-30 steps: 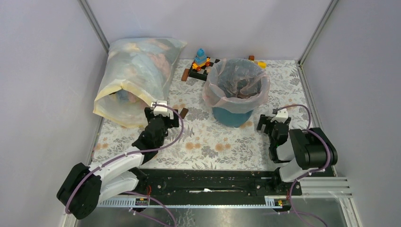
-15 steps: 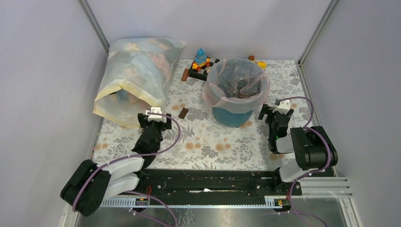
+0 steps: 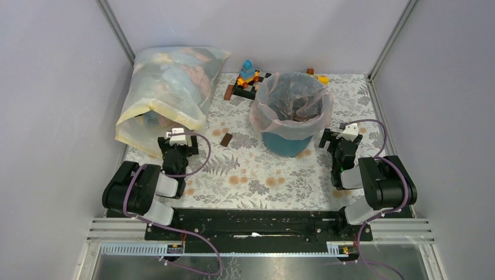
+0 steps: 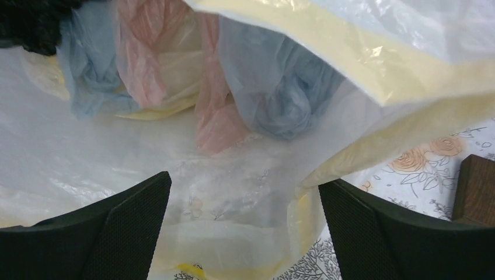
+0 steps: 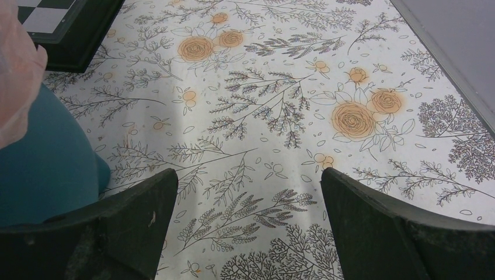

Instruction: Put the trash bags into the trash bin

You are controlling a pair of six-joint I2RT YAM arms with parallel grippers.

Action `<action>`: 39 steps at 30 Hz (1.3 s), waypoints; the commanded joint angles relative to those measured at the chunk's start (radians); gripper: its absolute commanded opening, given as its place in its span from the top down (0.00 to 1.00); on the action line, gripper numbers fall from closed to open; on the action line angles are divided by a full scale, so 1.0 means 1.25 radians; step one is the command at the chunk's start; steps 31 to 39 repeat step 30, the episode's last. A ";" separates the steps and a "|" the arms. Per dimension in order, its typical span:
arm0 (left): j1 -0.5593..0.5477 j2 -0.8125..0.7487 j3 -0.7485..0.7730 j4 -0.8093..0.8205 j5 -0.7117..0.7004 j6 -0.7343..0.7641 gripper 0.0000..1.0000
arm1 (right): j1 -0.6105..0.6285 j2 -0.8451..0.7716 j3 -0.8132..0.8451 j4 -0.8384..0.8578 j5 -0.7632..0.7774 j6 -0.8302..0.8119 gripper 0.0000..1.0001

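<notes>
The trash bin [image 3: 285, 143] is a teal bucket standing at the back centre-right of the mat. A pale-pink trash bag [image 3: 292, 104] lines it, draped over the rim. My left gripper [image 3: 177, 143] is open and empty at the mouth of the milky-yellow sack [image 3: 166, 96]. In the left wrist view the open left gripper [image 4: 245, 233] faces into the sack [image 4: 373, 70] and its crumpled blue and pink plastic. My right gripper [image 3: 340, 140] is open and empty just right of the bin. The right wrist view shows the open right gripper [image 5: 248, 233] over bare mat, with the bin [image 5: 41, 166] and bag edge [image 5: 14, 70] at left.
A black-and-white checkered board [image 3: 252, 80] with small toys lies behind the bin and also shows in the right wrist view [image 5: 61, 23]. A small brown block [image 3: 226, 139] lies between sack and bin, also in the left wrist view [image 4: 476, 189]. Walls enclose the floral mat [image 3: 257, 175].
My left arm has folded back toward its base, carrying its gripper left to the sack's mouth. My right gripper shifted slightly back, then stayed still.
</notes>
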 commanded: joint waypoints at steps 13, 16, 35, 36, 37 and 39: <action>0.074 0.037 0.080 -0.009 0.121 -0.083 0.01 | 0.000 -0.004 0.003 0.032 0.023 0.000 0.00; 0.079 0.038 0.086 -0.021 0.131 -0.084 0.01 | -0.001 -0.004 0.004 0.033 0.023 -0.001 0.00; 0.087 0.039 0.090 -0.030 0.144 -0.089 0.01 | -0.001 -0.004 0.003 0.032 0.023 -0.001 0.00; 0.087 0.039 0.090 -0.030 0.144 -0.089 0.01 | -0.001 -0.004 0.003 0.032 0.023 -0.001 0.00; 0.087 0.039 0.090 -0.030 0.144 -0.089 0.01 | -0.001 -0.004 0.003 0.032 0.023 -0.001 0.00; 0.087 0.039 0.090 -0.030 0.144 -0.089 0.01 | -0.001 -0.004 0.003 0.032 0.023 -0.001 0.00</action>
